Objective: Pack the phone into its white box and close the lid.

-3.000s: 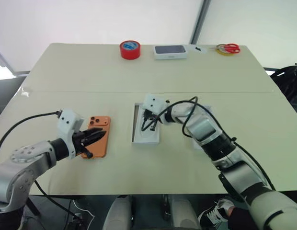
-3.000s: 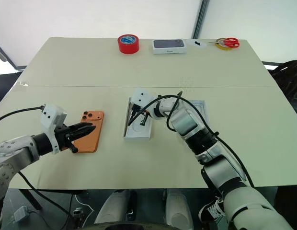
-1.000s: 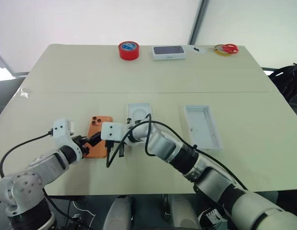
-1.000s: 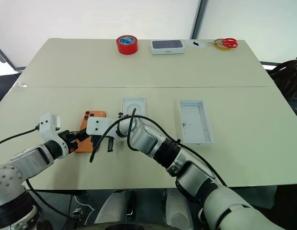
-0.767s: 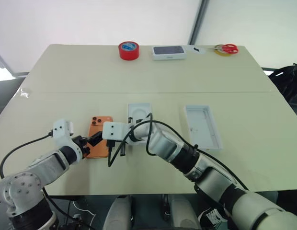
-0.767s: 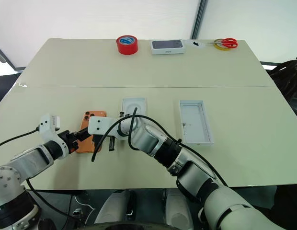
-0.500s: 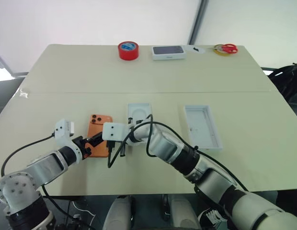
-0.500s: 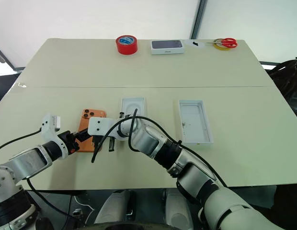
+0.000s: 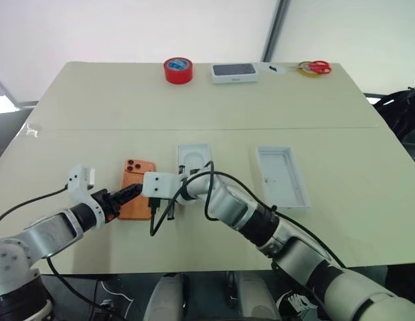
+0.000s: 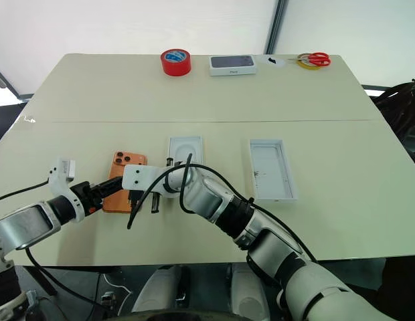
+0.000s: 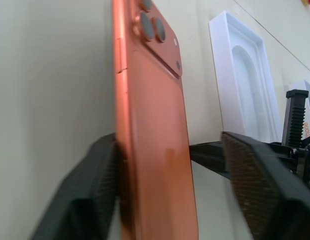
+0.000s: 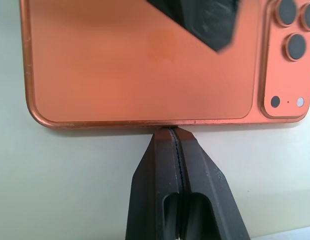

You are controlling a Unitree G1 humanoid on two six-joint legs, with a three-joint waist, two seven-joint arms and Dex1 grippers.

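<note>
From the left eye, the phone (image 9: 136,189) is seen lying back-up on the table (image 9: 328,120), toward the near left part, lenses pointing to the far edge. The left gripper (image 9: 127,194) is laid over the phone's near half, and the right gripper (image 9: 152,207) is pressed in at the phone's right long edge. Just right of the phone a white insert with an oblong recess (image 9: 194,159) is found, and well to the right a white tray (image 9: 282,177) is lying open; whether it is the box or the lid cannot be told. Along the far edge a red tape roll (image 9: 179,69), a white phone box with a dark phone pictured on it and scissors (image 9: 317,67) are lined up. In the left wrist view, the phone (image 11: 155,145) is seen edge-on between the two black fingers (image 11: 255,175): one finger is touching its side, the other is standing off from its back, so the jaws are half-wide and not yet clamped. In the right wrist view, the fingers (image 12: 162,185) are shown pressed flat together, empty, with their tips touching the phone's (image 12: 140,70) long edge.
</note>
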